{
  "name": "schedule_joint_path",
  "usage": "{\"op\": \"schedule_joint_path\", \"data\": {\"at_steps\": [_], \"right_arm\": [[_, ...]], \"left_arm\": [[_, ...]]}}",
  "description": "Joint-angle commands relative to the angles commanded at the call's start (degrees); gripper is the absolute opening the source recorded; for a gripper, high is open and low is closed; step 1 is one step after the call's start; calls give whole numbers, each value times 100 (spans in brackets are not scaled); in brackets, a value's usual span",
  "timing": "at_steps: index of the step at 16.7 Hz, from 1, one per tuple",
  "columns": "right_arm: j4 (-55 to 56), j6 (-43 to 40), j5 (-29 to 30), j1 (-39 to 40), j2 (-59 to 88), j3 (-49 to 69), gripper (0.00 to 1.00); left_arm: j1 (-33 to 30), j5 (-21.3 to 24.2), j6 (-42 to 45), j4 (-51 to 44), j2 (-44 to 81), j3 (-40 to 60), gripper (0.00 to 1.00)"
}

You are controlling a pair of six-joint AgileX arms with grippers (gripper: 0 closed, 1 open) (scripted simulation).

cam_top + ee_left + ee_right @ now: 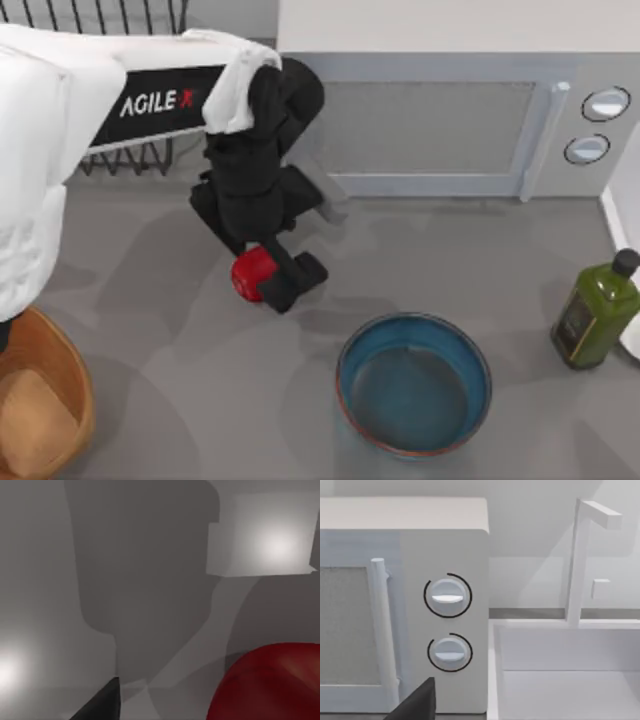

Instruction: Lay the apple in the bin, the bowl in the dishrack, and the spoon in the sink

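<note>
The small red apple [248,272] lies on the grey table in front of the microwave. My left gripper [278,282] reaches down right beside it, open. In the left wrist view the apple [270,682] looms close, with a clear gap between it and the one dark fingertip [102,702]. The teal-blue bowl [413,383] stands upright to the lower right. At the lower left corner is the tan wooden bin [70,380]. The black wire dishrack [130,160] is at the back left, partly behind my left arm. The white sink [570,650] shows in the right wrist view, past one dark fingertip [422,700] of my parked right gripper. The spoon is out of view.
A white microwave [430,130] fills the back of the table, and its knobs [447,597] face the right wrist camera. A green oil bottle [597,308] stands at the right edge near the sink's rim [622,200]. A white faucet [577,555] rises behind the sink.
</note>
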Motion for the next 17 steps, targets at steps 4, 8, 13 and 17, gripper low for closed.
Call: {"op": "schedule_joint_path", "data": {"at_steps": [4, 8, 13, 17], "right_arm": [[0, 0, 0, 0, 0, 0, 100], [0, 0, 0, 0, 0, 0, 100], [0, 0, 0, 0, 0, 0, 100], [0, 0, 0, 0, 0, 0, 100]], "left_arm": [[0, 0, 0, 0, 0, 0, 47], [0, 0, 0, 0, 0, 0, 17], [0, 0, 0, 0, 0, 0, 0], [0, 0, 0, 0, 0, 0, 0]]}}
